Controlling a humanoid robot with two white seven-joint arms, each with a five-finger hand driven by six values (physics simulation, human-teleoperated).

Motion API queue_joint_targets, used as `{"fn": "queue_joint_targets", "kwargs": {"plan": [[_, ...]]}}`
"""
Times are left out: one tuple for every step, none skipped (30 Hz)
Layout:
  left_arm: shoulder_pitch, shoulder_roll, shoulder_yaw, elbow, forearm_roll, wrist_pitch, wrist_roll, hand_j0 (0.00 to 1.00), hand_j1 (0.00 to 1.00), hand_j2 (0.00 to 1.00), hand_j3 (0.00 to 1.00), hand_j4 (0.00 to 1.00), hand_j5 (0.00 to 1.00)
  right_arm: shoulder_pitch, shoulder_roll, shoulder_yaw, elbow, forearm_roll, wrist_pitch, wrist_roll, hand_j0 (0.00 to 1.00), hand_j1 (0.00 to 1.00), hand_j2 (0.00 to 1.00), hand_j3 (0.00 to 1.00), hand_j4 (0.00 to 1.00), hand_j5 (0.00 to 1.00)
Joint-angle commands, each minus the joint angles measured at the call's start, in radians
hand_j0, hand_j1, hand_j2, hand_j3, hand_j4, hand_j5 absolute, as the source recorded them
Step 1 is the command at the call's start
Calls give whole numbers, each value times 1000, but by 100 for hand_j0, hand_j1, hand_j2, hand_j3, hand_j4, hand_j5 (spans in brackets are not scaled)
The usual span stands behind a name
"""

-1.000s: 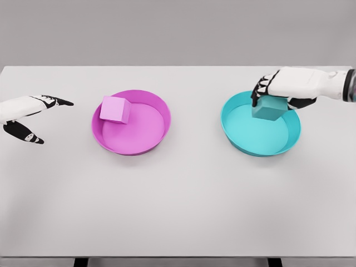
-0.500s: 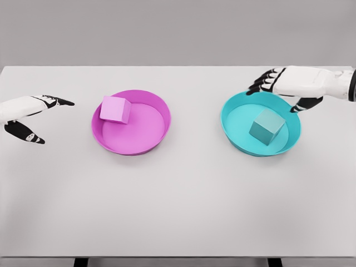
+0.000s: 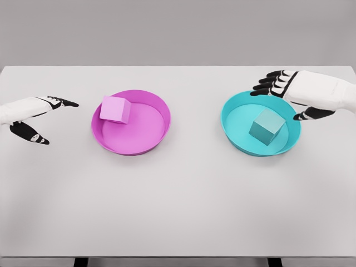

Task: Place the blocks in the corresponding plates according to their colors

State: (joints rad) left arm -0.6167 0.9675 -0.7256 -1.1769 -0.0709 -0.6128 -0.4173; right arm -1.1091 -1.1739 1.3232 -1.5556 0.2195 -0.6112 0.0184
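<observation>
Nearest the camera the white table (image 3: 178,211) lies bare, and beyond that stand the two plates side by side, well apart. The pink plate (image 3: 131,123) on the left holds the pink block (image 3: 115,109), which sits against the plate's left-rear wall, tilted a little up the slope. The teal plate (image 3: 260,123) on the right holds the teal block (image 3: 265,126), resting on the plate's floor right of its middle, one corner turned toward the camera. Each block thus lies in the plate of its own colour, so I judge the sorting done, with only a retreat of the arms left. The right hand (image 3: 303,94) hovers above the teal plate's far-right rim, fingers spread and gripping nothing; the teal block lies below it and toward the camera-left, apart from the fingertips, so any pull-back should go up and rightward, clear of the rim. The left hand (image 3: 33,114) is out at the table's left edge, open and empty, well apart from the pink plate. Both forearms are cut off by the picture's edges, and the right hand hides part of the table behind the teal plate.
</observation>
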Motion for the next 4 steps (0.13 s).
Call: {"fn": "queue_joint_targets", "kwargs": {"plan": [[0,0,2,0,7,2,2,100,100,100,100,100,100,0,-3,-2,-9,-6,0,-5,100,100,100,100,100,100],[0,0,2,0,7,2,0,100,100,100,100,100,100,0,-3,-2,-8,-6,0,-5,100,100,100,100,100,100],[0,0,2,0,7,2,2,100,100,100,100,100,100,0,-3,-2,-9,-6,0,-5,100,100,100,100,100,100],[0,0,3,0,7,2,0,100,100,100,100,100,100,0,-3,-2,-9,-6,0,-5,100,100,100,100,100,100]]}}
